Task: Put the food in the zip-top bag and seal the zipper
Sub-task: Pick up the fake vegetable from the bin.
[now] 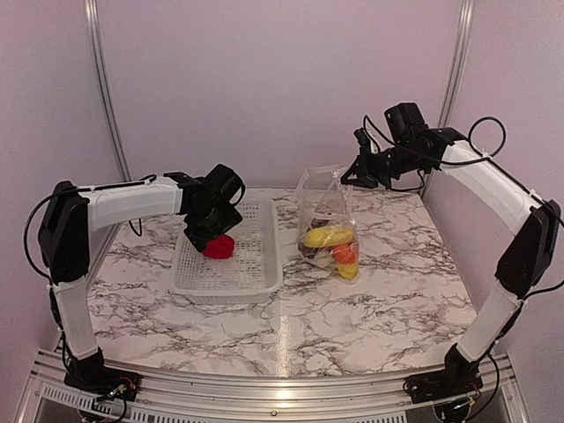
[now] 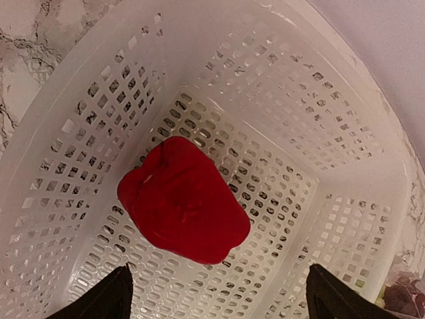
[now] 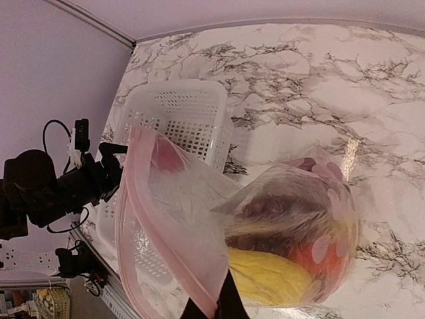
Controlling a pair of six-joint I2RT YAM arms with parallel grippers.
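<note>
A red bell pepper [image 2: 182, 199] lies alone in the white perforated basket [image 2: 60, 133]; it also shows in the top view [image 1: 218, 247]. My left gripper [image 2: 219, 300] is open just above it, its fingertips [image 2: 99, 299] wide apart on the near side of the pepper. The clear zip-top bag [image 1: 328, 220] stands to the right of the basket with a yellow corn piece [image 3: 272, 276], the orange fruit [image 3: 319, 256] and the dark grapes [image 3: 279, 206] inside. My right gripper [image 3: 216, 307] is shut on the bag's pink zipper strip [image 3: 143, 226] and holds the mouth up and open.
The basket [image 1: 229, 251] sits left of centre on the marble table [image 1: 388, 308]. Metal corner posts [image 1: 104, 88] rise in front of the back wall. The left arm [image 3: 46, 186] shows beyond the bag in the right wrist view.
</note>
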